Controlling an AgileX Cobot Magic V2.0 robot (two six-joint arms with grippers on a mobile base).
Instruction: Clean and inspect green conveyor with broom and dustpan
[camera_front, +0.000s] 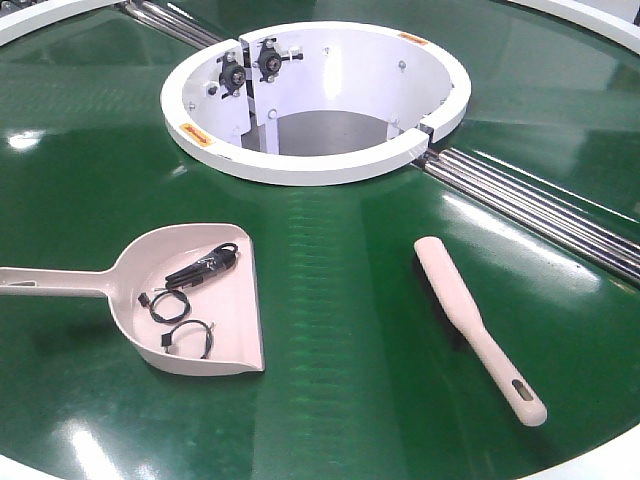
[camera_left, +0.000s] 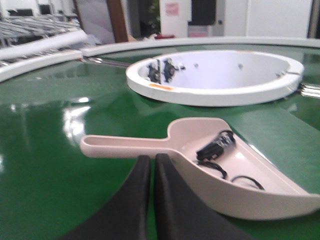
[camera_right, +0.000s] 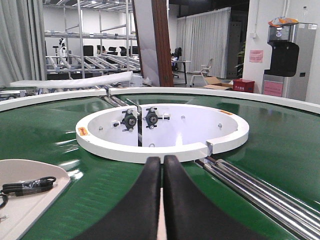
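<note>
The green conveyor (camera_front: 340, 330) fills the front view, with its white centre hub (camera_front: 310, 160) at the back. The dustpan (camera_front: 235, 320) lies on the belt at the left, handle pointing left, with black cables (camera_front: 200, 270) in its scoop. The broom (camera_front: 470, 325) lies flat on the belt at the right, slotted handle end nearest me. Neither gripper shows in the front view. My left gripper (camera_left: 152, 157) is shut and empty, its tips just short of the dustpan (camera_left: 215, 190) handle. My right gripper (camera_right: 162, 159) is shut, with a pale sliver of the broom (camera_right: 161, 225) below the jaws.
Metal rollers (camera_front: 540, 205) run diagonally from the hub to the right edge, and more (camera_front: 170, 20) run off at the back left. The white outer rim (camera_front: 590, 20) curves along the far side. Shelving and a room lie beyond the conveyor in the right wrist view.
</note>
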